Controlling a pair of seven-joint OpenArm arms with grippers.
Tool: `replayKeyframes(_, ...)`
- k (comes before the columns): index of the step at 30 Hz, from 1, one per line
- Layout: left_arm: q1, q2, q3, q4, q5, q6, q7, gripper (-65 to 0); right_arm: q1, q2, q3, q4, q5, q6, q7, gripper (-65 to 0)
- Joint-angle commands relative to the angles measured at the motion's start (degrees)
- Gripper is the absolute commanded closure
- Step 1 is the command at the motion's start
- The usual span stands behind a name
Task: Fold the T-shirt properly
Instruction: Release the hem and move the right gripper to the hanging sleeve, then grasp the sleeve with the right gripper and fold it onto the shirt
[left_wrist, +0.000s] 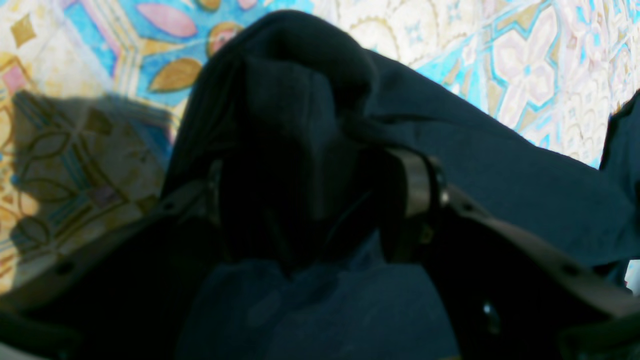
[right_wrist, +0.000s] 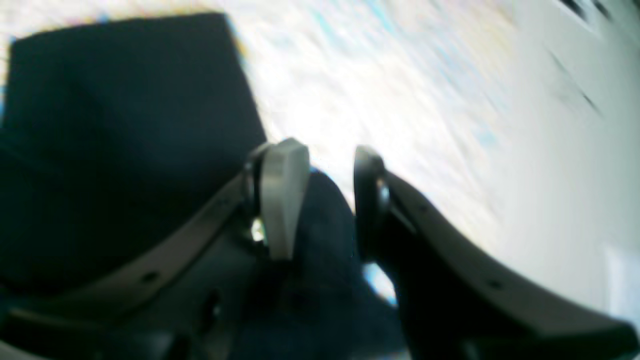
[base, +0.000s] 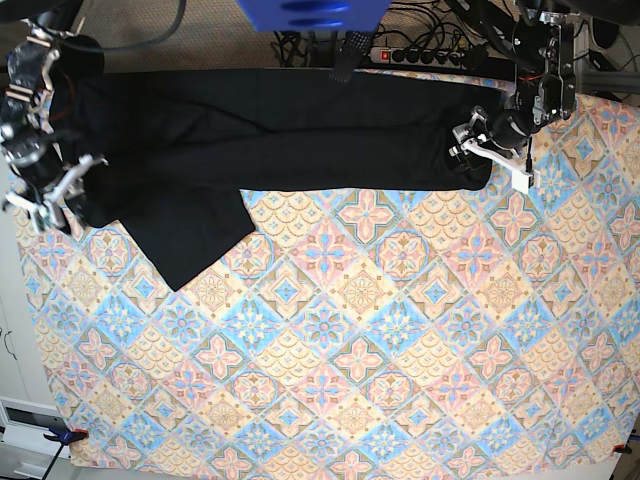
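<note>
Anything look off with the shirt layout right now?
Yes. The T-shirt lies as a long band along the far edge of the patterned tablecloth, but one flap juts out diagonally toward the near side, so the fold is uneven.

The T-shirt (base: 270, 135) is showing plain black all over, looking navy-tinged in the left wrist view (left_wrist: 450, 165). The tablecloth (base: 400, 350) is displaying a tiled pattern of diamonds in cream, blue, pink and tan, each holding a flower motif. The left gripper (base: 490, 150) is showing black fingers on a black body; the right gripper (right_wrist: 325, 200) is pairing one pale grey pad with one black.
</note>
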Motion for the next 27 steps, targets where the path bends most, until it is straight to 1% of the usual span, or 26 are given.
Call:
replayKeyframes(1,0.07,-0.50,-0.40,0.44,0.51,0.47,0.12,-38.5,2.53,1.32,-1.35,0.22,0.61,-0.69,-0.59,-19.2)
replayKeyframes(2,-0.02,-0.50,-0.40,0.44,0.42,0.47,0.12,-38.5,5.08,1.32,-3.64,-0.30,0.61,-0.69,-2.70,-19.2)
replayKeyframes(5,-0.11,-0.50,-0.40,0.44,0.42,0.47,0.12,-38.5,12.46,1.32,-11.11,-4.08,0.61,-0.69,-6.75,-19.2)
replayKeyframes(8,-0.11,-0.41,-0.40,0.53,0.42,0.47,0.12,-38.8,18.09,1.93,-16.82,-11.20,0.53,-0.69,-8.77,-19.4)
replayKeyframes(10,-0.11,-0.41,-0.40,0.62,0.42,0.47,0.12,-38.9,20.81,2.02,-19.55,-15.78,0.17,-0.69,-9.03,-21.4)
replayKeyframes(15,0.24,-0.50,-0.40,4.13,0.42,0.47,0.21,-39.0,24.33,2.11,-23.68,-24.04,-0.27,-0.69,-8.86,-29.8)
replayKeyframes(17,0.24,-0.50,-0.40,5.36,0.42,0.47,0.38,-39.0,25.38,2.72,-25.44,-26.06,-0.27,-0.69,-8.68,-29.5)
replayKeyframes(19,0.42,-0.50,-0.31,6.86,0.42,0.47,0.38,-39.0,26.79,2.81,-27.29,-28.35,-0.27,-0.69,-8.50,-27.8)
replayKeyframes(25,1.56,-0.50,-0.31,9.67,0.34,0.47,0.38,-39.0,28.90,2.90,-28.08,-36.43,-0.27,-0.69,-2.79,-27.4)
replayKeyframes(27,1.82,-0.50,-0.31,9.67,-0.98,0.47,0.38,-39.0,30.40,2.90,-28.17,-39.69,-0.27,-0.69,-1.30,-27.4)
